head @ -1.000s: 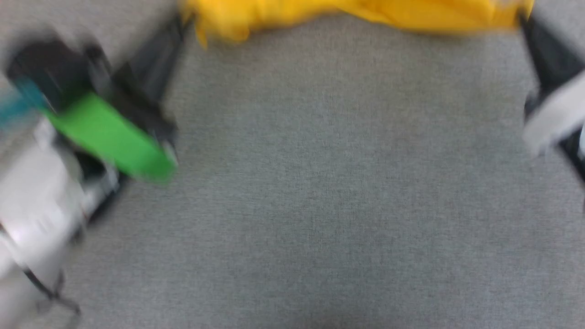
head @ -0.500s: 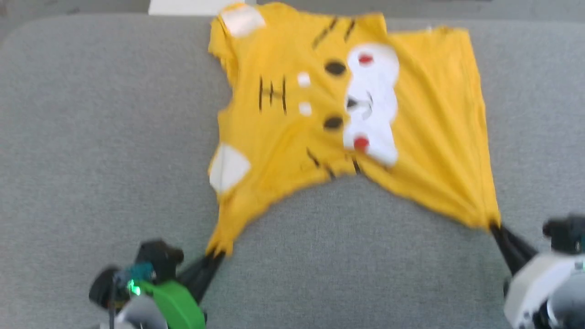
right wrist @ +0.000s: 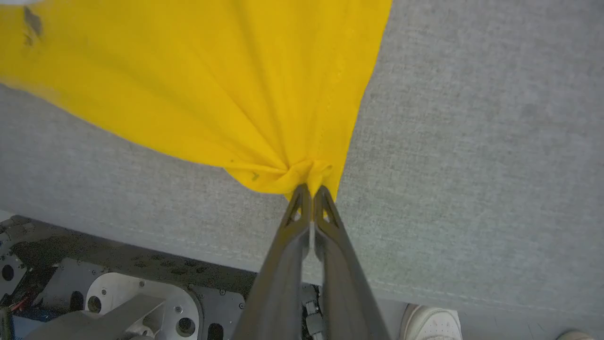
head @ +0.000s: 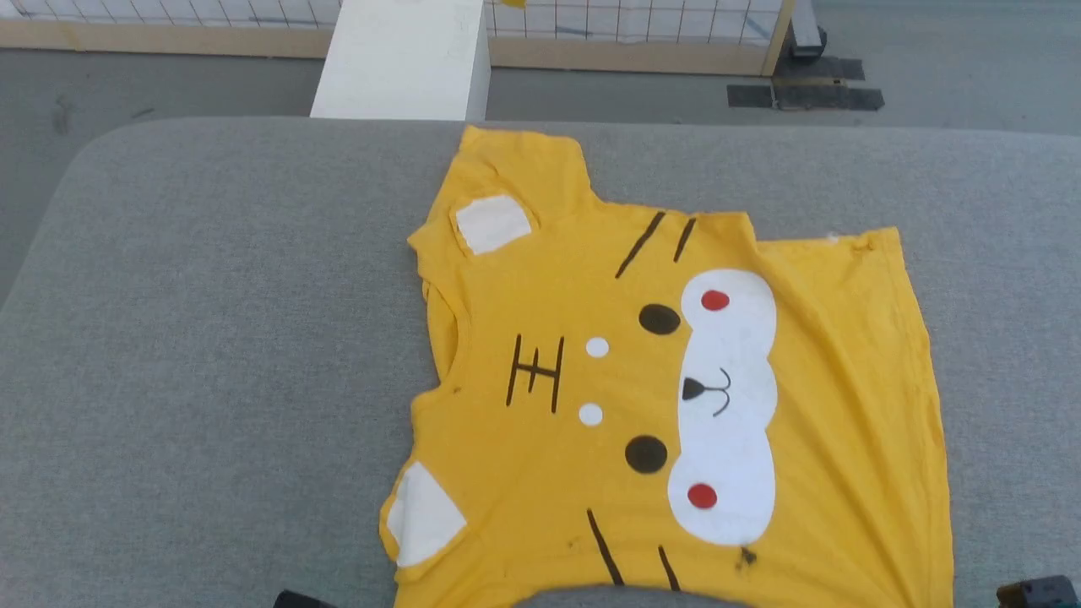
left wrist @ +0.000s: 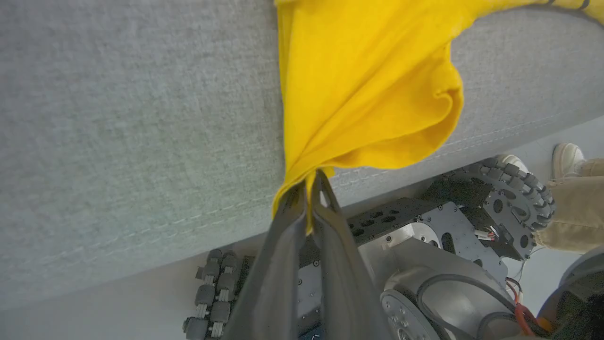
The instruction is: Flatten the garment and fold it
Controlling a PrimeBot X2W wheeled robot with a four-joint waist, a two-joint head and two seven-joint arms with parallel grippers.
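The yellow T-shirt (head: 625, 397) lies print-up on the grey padded table (head: 211, 338), collar toward the table's left end and hem toward its right. At the table's near edge, the left gripper (left wrist: 311, 184) is pinched tight on a bunched corner of the shirt. The right gripper (right wrist: 311, 191) is clamped on another gathered corner. Black strokes on the tiger's forehead form a mark like "王".

The left gripper (left wrist: 309, 182) has its two long dark fingers pressed together on a bunched corner of the garment (left wrist: 368, 94), yellow cloth pinched between the tips. The right gripper (right wrist: 311, 191) is clamped tight on another gathered corner, fingers meeting at the tips
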